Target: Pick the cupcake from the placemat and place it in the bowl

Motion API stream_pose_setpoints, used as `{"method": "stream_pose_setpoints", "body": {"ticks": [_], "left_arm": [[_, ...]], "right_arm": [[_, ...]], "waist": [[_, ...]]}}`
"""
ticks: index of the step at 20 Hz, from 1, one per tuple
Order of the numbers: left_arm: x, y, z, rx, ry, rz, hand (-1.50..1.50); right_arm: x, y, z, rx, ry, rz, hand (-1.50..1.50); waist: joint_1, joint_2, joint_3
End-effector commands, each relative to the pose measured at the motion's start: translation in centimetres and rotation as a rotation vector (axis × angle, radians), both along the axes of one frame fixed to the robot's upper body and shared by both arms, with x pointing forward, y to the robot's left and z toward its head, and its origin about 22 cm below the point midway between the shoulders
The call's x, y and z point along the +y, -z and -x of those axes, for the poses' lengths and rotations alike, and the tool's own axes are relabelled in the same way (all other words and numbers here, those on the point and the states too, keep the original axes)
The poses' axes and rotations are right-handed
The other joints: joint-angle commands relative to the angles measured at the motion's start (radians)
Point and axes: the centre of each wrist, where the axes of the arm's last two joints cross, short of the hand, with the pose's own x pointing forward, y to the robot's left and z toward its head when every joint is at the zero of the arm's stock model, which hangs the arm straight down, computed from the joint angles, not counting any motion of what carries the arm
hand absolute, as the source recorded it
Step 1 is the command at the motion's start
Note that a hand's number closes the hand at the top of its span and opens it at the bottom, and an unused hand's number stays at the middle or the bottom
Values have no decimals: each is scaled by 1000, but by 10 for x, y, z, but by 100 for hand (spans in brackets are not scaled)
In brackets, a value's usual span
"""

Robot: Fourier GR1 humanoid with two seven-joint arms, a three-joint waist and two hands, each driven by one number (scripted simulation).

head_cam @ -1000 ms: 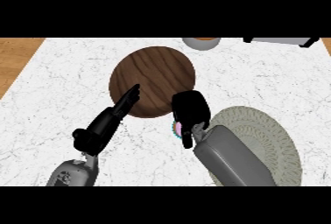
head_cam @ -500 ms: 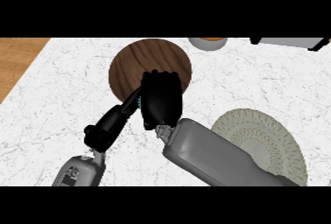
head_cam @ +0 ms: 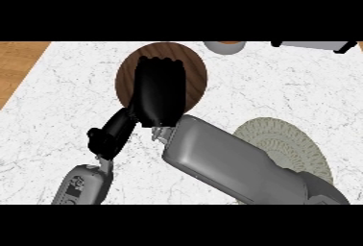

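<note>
While the white marble counter (head_cam: 284,86) fills most of the frame, the right hand (head_cam: 159,93) sits over the brown bowl (head_cam: 195,62) at upper centre, fingers curled downward (whether round the cupcake cannot be told). Lower right lies the round placemat (head_cam: 297,144). Left hand (head_cam: 110,134), lower left, points its fingers straight toward the bowl.

White marble counter (head_cam: 284,91) with grey veining filled most of view. Wood-toned strip (head_cam: 18,60) ran along far left edge. Light-coloured appliance (head_cam: 312,45) with dark ends sat at upper right. Lighting was even, soft shadows only.
</note>
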Motion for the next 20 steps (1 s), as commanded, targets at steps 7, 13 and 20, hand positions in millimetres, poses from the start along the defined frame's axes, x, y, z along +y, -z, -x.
{"method": "stream_pose_setpoints", "body": {"ticks": [7,13,20], "left_arm": [[11,-4,4,2,-15,6,0],[15,12,9,0,-4,1,0],[9,11,7,-6,1,-4,0]], "right_arm": [[10,9,-42,-125,250,20,150],[-10,29,-73,-12,305,85,150],[-35,57,-81,343,272,-143,-150]], "waist": [[-45,-1,1],[-55,7,1],[-37,12,2]]}}
